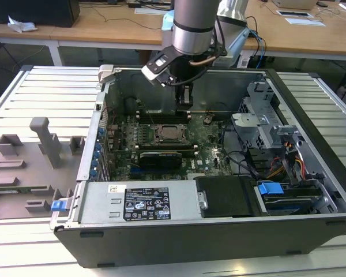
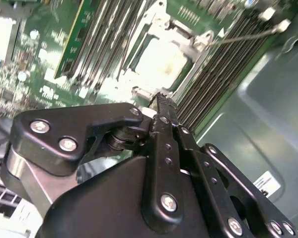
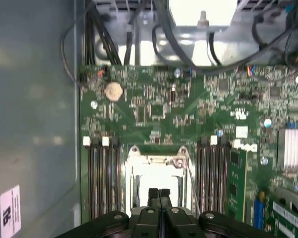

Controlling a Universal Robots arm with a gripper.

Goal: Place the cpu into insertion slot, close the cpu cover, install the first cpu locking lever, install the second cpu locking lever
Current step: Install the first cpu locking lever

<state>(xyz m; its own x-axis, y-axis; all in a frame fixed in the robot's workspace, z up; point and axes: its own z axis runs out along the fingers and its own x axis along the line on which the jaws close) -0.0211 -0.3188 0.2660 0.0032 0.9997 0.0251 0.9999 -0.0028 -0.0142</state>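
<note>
Gripper (image 1: 184, 105) hangs inside the case (image 1: 311, 144), fingertips pressed together w/ nothing btwn them. Cpu (image 3: 156, 177) sits in the slot (image 1: 159, 141) just below and ahead of the tips. Cover (image 3: 156, 159) lies flat round it. Thin lever (image 2: 243, 35) runs past the socket's far edge. RAM slots (image 3: 102, 178) flank both sides.

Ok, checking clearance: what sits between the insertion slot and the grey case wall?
Memory slots lie there, from insertion slot to case wall, in the first wrist view.

One computer case (image 1: 190, 242) holds one motherboard (image 1: 210, 145), one cpu (image 1: 168, 134) and one coin battery (image 3: 113, 90). There is one gripper (image 1: 184, 103).
</note>
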